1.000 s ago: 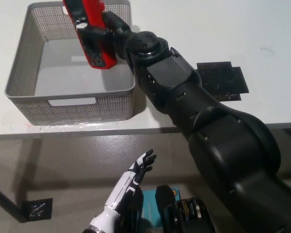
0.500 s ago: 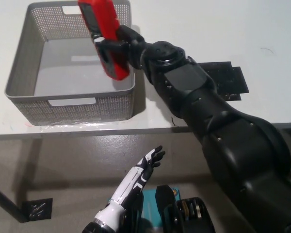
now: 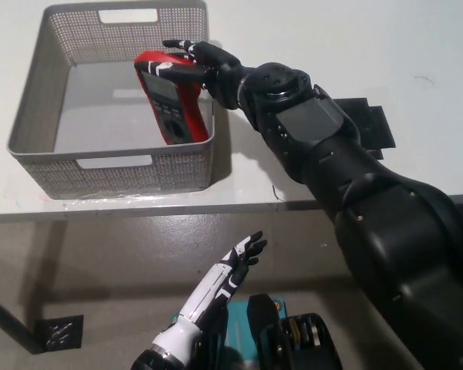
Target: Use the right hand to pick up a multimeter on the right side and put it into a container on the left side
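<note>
On the white tabletop [image 3: 332, 46] at eleven o'clock, the grey mesh basket [image 3: 31, 116] holds my red multimeter [image 3: 170, 96], leaning on its three o'clock wall. My right hand [image 3: 204, 62] is spread, apparently letting go; I'd lift straight out. Left hand [image 3: 231, 266] idles open at six.

multimeter [image 3: 168, 98] in container [image 3: 38, 92], against its right wall
</note>
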Controlling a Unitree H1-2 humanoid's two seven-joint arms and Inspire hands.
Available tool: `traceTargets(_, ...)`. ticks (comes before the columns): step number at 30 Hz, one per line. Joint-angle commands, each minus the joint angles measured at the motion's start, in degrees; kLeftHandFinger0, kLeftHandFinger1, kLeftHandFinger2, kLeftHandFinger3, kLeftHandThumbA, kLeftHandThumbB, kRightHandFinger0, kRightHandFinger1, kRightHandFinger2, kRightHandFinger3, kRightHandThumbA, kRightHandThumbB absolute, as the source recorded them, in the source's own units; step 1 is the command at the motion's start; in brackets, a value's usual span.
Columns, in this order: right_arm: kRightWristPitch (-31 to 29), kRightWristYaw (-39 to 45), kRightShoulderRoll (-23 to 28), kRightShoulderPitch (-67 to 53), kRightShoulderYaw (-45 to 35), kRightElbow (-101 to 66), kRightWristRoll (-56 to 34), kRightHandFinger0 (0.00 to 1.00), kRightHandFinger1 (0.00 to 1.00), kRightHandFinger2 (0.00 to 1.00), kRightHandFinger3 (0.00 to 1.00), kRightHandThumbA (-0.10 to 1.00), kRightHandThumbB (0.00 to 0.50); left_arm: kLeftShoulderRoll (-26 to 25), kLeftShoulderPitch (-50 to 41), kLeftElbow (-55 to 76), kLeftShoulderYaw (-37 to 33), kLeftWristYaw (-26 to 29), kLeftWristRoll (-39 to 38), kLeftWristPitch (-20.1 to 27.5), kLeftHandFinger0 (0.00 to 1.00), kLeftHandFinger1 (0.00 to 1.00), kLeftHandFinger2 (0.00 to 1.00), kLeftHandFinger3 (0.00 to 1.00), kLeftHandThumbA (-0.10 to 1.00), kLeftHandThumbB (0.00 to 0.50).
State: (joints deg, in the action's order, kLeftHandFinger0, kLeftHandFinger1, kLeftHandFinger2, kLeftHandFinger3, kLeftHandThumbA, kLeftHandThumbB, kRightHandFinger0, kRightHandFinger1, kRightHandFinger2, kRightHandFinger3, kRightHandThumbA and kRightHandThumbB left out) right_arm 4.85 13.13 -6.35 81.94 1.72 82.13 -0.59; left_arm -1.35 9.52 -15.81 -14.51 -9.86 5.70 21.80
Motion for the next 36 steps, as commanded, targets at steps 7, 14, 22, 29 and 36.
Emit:
traceTargets(7,-6.6,1.9,2.1,3.9,0.1,-2.2,0.2,1.0,1.0,1.0,1.0,0.93,0.5,-0.1,1.3,1.4,-0.1,-0.6,0.5,0.4,1.0,1.0,1.0,1.0,1.0,0.5)
traceTargets(14,-5.9,3.7,6.0,7.2,-4.0,-6.4,-2.8,1.0,1.0,1.0,1.0,0.92,0.5,-0.3,0.8,1.6,0.0,-0.8,0.1,0.0,1.0,1.0,1.0,1.0,1.0,0.5)
traceTargets(22,-2.6,7.3,14.7,9.1,-10.4,-20.6,-7.4,1.0,1.0,1.0,1.0,0.89,0.5,-0.4,0.1,0.9,0.5,-0.6,-0.4,0.7,1.0,1.0,1.0,1.0,1.0,0.5)
traceTargets(29,5.6,9.7,20.3,-3.2,-15.1,-48.3,-14.3,1.0,1.0,1.0,1.0,0.8,0.488,-0.6,-0.7,0.1,0.7,-0.6,-0.7,1.2,1.0,1.0,1.0,1.0,1.0,0.5)
traceTargets(36,11.8,8.7,21.2,-21.0,-15.9,-77.9,-17.9,1.0,1.0,1.0,1.0,0.89,0.489,-0.8,-1.3,-0.3,1.6,-0.1,-1.3,1.6,1.0,1.0,1.0,1.0,1.0,0.5)
